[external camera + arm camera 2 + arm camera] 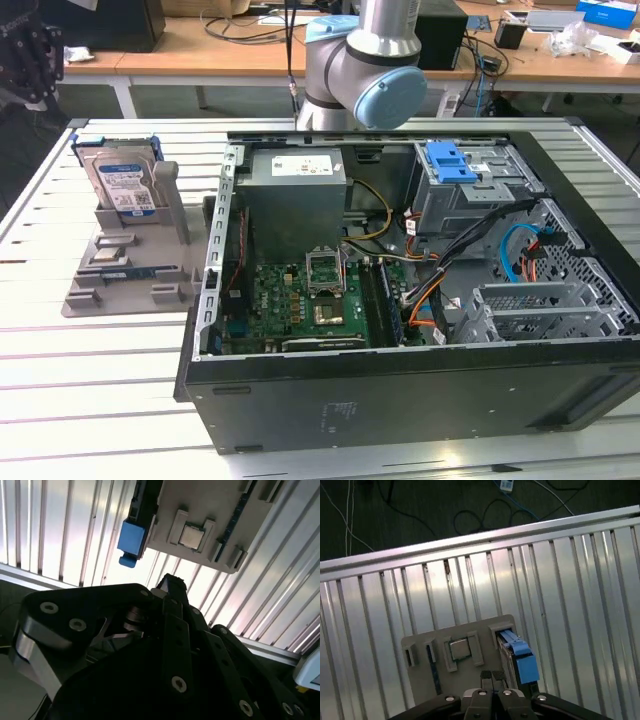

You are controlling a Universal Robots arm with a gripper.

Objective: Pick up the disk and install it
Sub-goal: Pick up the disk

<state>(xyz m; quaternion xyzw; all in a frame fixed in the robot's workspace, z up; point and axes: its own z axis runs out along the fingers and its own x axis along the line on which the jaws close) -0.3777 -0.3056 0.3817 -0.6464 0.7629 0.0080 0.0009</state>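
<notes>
Silver metal disk (522,665) w/ blue rails stood on edge in grey plastic holder (470,627), below & just beside the closed, empty black tool (492,676).

In the exterior view we find the silver metal disk (122,183) upright in the grey holder tray (130,275) on the slatted metal table (90,380), at nine o'clock from the black computer case (400,390).
</notes>
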